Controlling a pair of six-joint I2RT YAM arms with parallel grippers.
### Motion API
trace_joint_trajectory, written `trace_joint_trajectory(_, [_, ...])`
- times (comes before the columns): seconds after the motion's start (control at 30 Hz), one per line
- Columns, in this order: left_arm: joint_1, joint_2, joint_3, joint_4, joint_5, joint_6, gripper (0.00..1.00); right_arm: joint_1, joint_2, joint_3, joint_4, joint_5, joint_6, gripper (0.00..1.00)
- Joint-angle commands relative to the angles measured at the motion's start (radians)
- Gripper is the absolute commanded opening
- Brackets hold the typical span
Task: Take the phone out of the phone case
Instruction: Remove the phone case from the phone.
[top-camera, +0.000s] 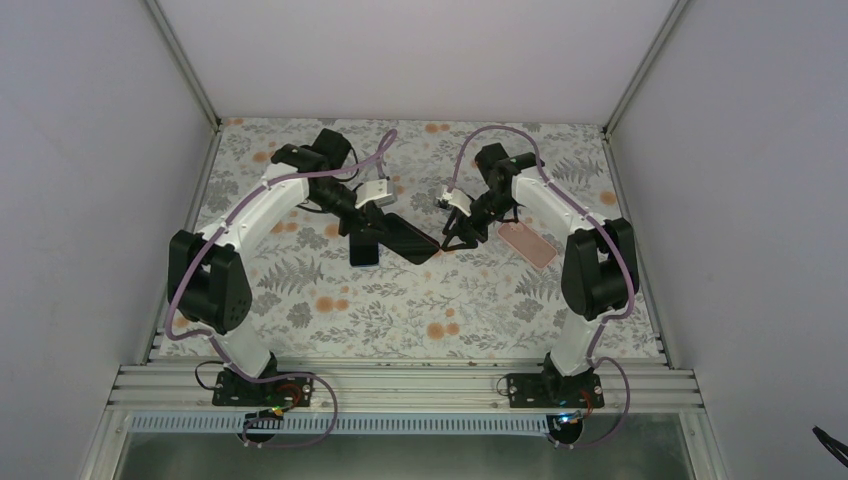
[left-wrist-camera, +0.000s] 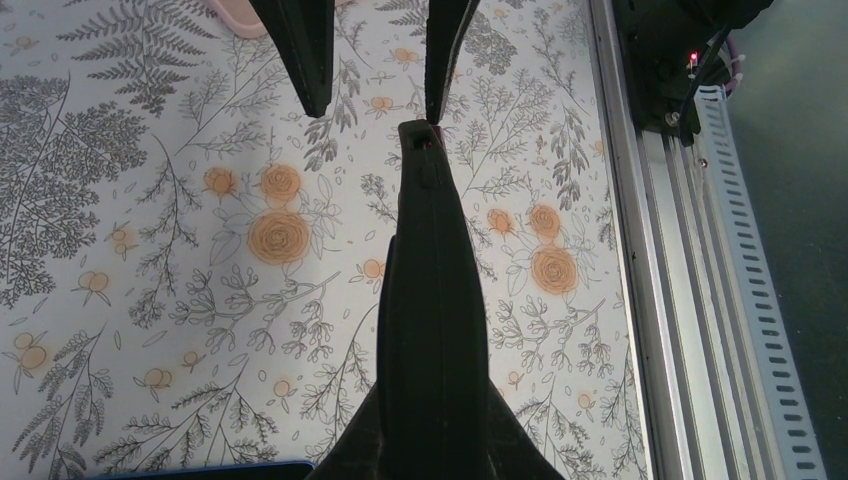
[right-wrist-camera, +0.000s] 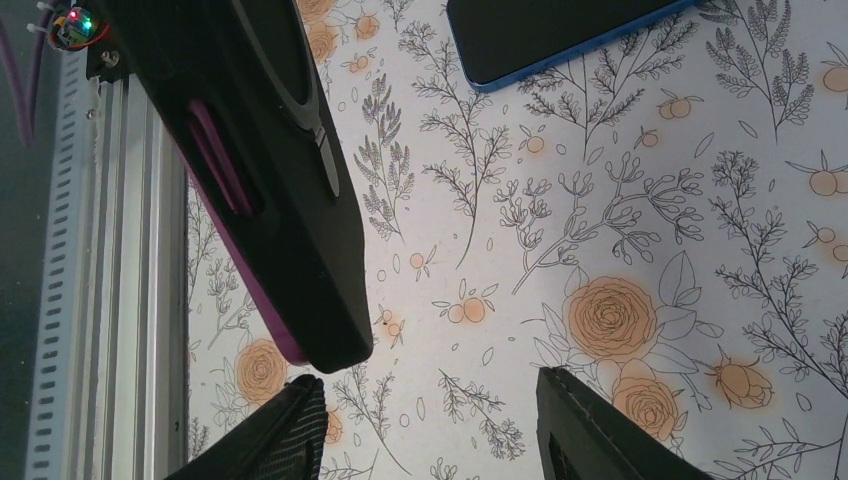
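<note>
My left gripper (top-camera: 388, 226) is shut on a black phone case (top-camera: 408, 238) and holds it edge-on above the table. It fills the centre of the left wrist view (left-wrist-camera: 430, 280). In the right wrist view the case (right-wrist-camera: 270, 170) shows a purple edge along one side. My right gripper (top-camera: 453, 237) is open at the case's free end. Its fingers (left-wrist-camera: 305, 50) straddle the tip without touching it. In the right wrist view the case's corner hangs just above my left finger (right-wrist-camera: 280, 435), with the gripper (right-wrist-camera: 430, 405) part open and empty.
A dark phone with a blue edge (top-camera: 363, 250) lies flat on the floral mat under my left arm, and shows in the right wrist view (right-wrist-camera: 545, 35). A pink case (top-camera: 527, 243) lies by the right arm. The aluminium rail (left-wrist-camera: 660, 300) runs along the near edge.
</note>
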Motion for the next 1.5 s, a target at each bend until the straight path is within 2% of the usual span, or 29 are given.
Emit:
trace_joint_trajectory(0.0, [0.0, 0.01, 0.047, 0.017, 0.06, 0.004, 0.02, -0.006, -0.014, 0.003, 0.004, -0.036, -0.014, 0.52])
trace_joint_trajectory(0.27, [-0.001, 0.007, 0.047, 0.011, 0.063, 0.005, 0.02, 0.002, 0.009, 0.009, 0.011, -0.03, -0.005, 0.52])
trace_joint_trajectory(0.43, [-0.005, 0.011, 0.059, -0.015, 0.093, 0.019, 0.02, 0.002, -0.002, 0.007, 0.079, -0.007, 0.052, 0.5])
trace_joint_trajectory(0.6, [-0.011, 0.045, 0.098, -0.11, 0.15, 0.081, 0.02, 0.012, 0.028, 0.024, 0.145, 0.028, 0.101, 0.52])
trace_joint_trajectory(0.77, [-0.013, 0.036, 0.097, -0.089, 0.16, 0.07, 0.02, 0.027, 0.033, 0.054, 0.172, 0.034, 0.129, 0.52])
trace_joint_trajectory(1.1, [-0.013, 0.045, 0.151, -0.172, 0.194, 0.145, 0.02, 0.052, -0.022, 0.044, 0.383, 0.072, 0.283, 0.53])
trace_joint_trajectory(1.2, [-0.013, 0.045, 0.176, -0.191, 0.199, 0.161, 0.02, 0.052, -0.03, 0.049, 0.42, 0.061, 0.301, 0.56])
trace_joint_trajectory(1.37, [-0.007, 0.068, 0.231, -0.206, 0.206, 0.165, 0.02, 0.072, -0.043, 0.075, 0.393, -0.037, 0.271, 0.67])
trace_joint_trajectory(1.47, [-0.004, 0.087, 0.269, -0.208, 0.207, 0.16, 0.02, 0.1, -0.038, 0.103, 0.346, -0.082, 0.238, 0.69])
